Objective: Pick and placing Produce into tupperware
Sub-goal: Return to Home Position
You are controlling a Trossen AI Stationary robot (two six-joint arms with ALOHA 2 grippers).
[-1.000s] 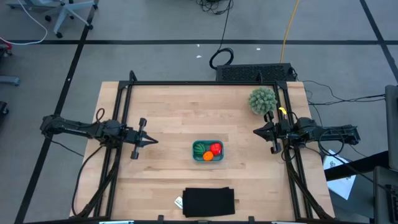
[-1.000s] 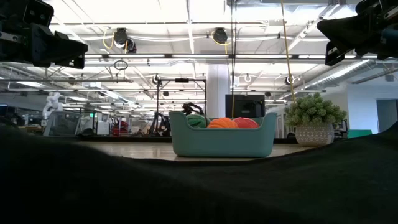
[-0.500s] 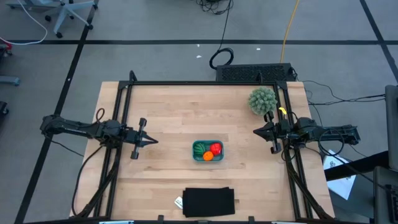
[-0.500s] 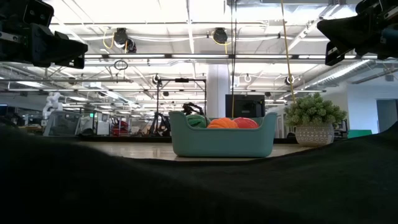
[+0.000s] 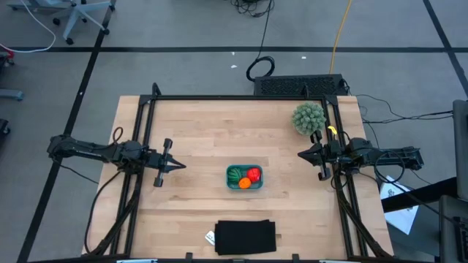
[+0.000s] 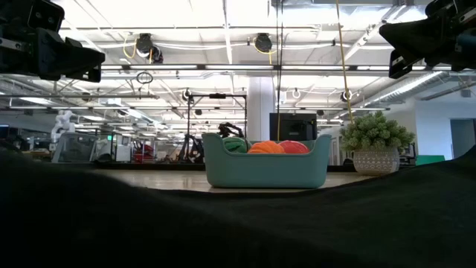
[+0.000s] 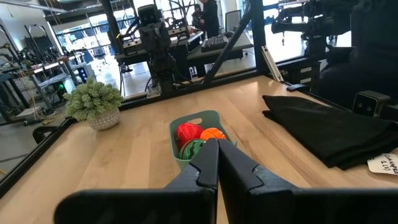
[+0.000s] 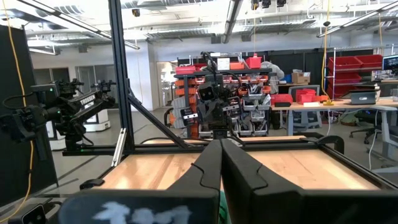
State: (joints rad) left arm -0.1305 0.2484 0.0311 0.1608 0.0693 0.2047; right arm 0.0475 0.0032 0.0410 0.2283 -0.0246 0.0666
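The teal tupperware sits on the table's middle, a little toward the near edge; I also see it in the low view and the left wrist view. Inside it lie the red piece, the dark green striped ball and the orange ball. My left gripper hangs shut over the table's left part, pointing at the container, apart from it. My right gripper hangs shut at the table's right side, touching nothing.
A pale green spiky plant in a pot stands at the far right corner, close to my right arm. A flat black rectangle lies at the near edge with a small white tag beside it. Bare wood lies between the arms.
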